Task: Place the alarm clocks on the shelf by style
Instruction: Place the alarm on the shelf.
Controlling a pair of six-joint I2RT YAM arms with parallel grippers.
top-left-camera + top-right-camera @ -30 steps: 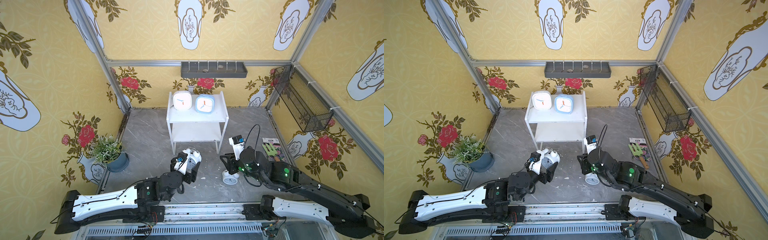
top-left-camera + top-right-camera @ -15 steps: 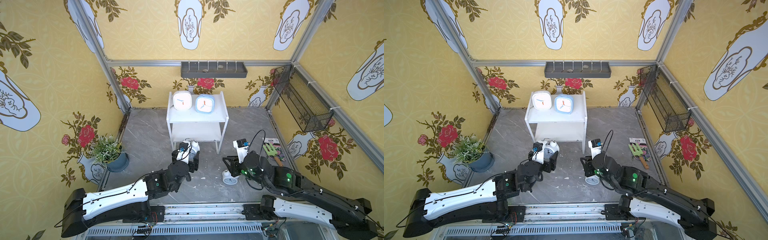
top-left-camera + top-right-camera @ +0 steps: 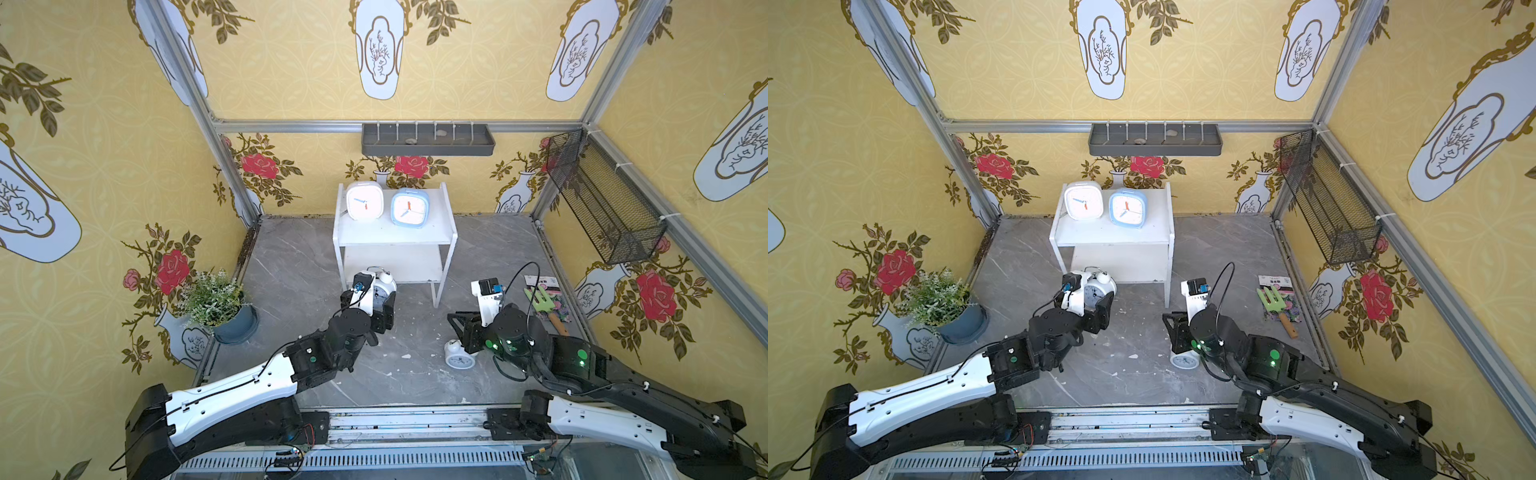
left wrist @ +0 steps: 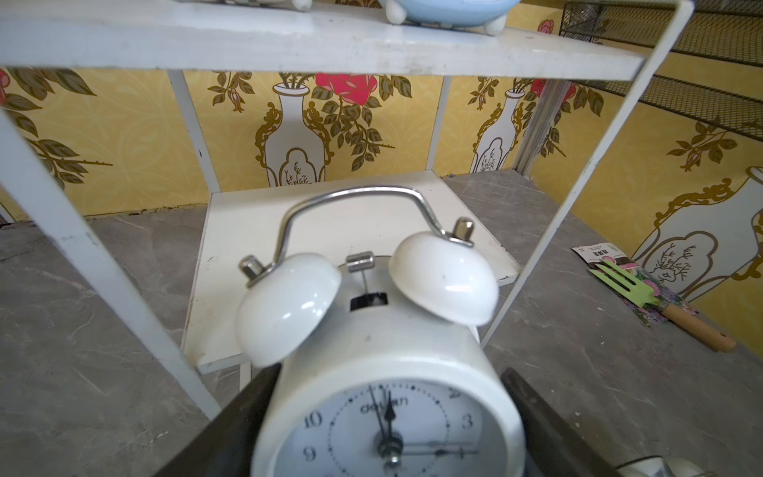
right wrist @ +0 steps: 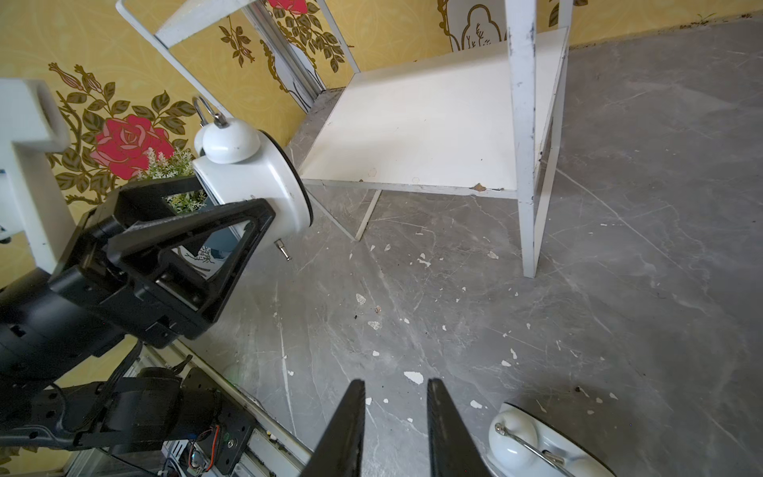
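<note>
1. The left jaws are clamped on both sides of a twin-bell clock [image 3: 380,286]. It is tilted, with its face turned back toward the wrist, and is held clear of the tabletop [image 3: 291,257].
2. Straight ahead of those jaws stands the shelf [image 3: 395,239]. Its lower board [image 4: 330,223] lies bare just beyond the clock's bells (close, but the clock isn't on it).
3. Higher up and farther out from the left jaws, the top board carries a white square clock [image 3: 365,200] and a blue square clock [image 3: 409,207]. They stand upright side by side, faces forward.
4. The right jaws show a narrow gap with nothing between them, tips angled down at the tabletop.
5. Just beside the right jaws, and apart from them, a second bell clock [image 3: 459,355] stands upright on the tabletop, well short of the shelf.
6. Off to the outer side of the right jaws, near the wall, a green garden fork [image 3: 544,305] rests on a printed packet.
</note>
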